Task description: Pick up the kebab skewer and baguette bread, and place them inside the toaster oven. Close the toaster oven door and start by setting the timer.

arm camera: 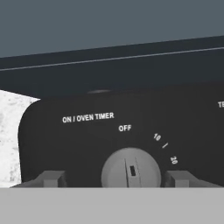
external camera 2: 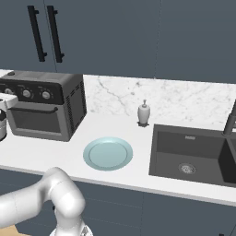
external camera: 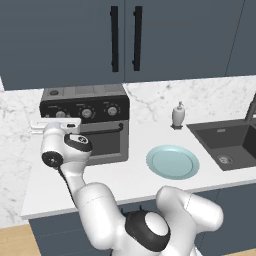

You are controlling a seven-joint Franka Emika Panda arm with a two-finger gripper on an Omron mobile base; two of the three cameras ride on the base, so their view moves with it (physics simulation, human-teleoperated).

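Observation:
The grey toaster oven [external camera: 85, 125] [external camera 2: 44, 108] stands at the back left of the counter. Its toaster oven door [external camera: 102, 142] [external camera 2: 34, 120] is up and shut, with the black bar handle across it. My gripper [external camera: 59, 120] [arm camera: 116, 178] is up at the left end of the black control panel. Its jaws are open and straddle the round timer knob [arm camera: 131, 168]. The knob's mark sits just right of OFF. The right fingertip [arm camera: 179, 178] is almost against the knob, and the left one stands clear of it. The kebab skewer and baguette bread are hidden.
A pale teal plate [external camera: 172, 161] [external camera 2: 108, 153] lies on the white counter right of the oven. A soap dispenser [external camera: 178, 115] [external camera 2: 144, 113] stands at the marble backsplash. The dark sink [external camera: 227, 145] [external camera 2: 193, 156] is at the right. Dark wall cabinets [external camera: 125, 37] hang above.

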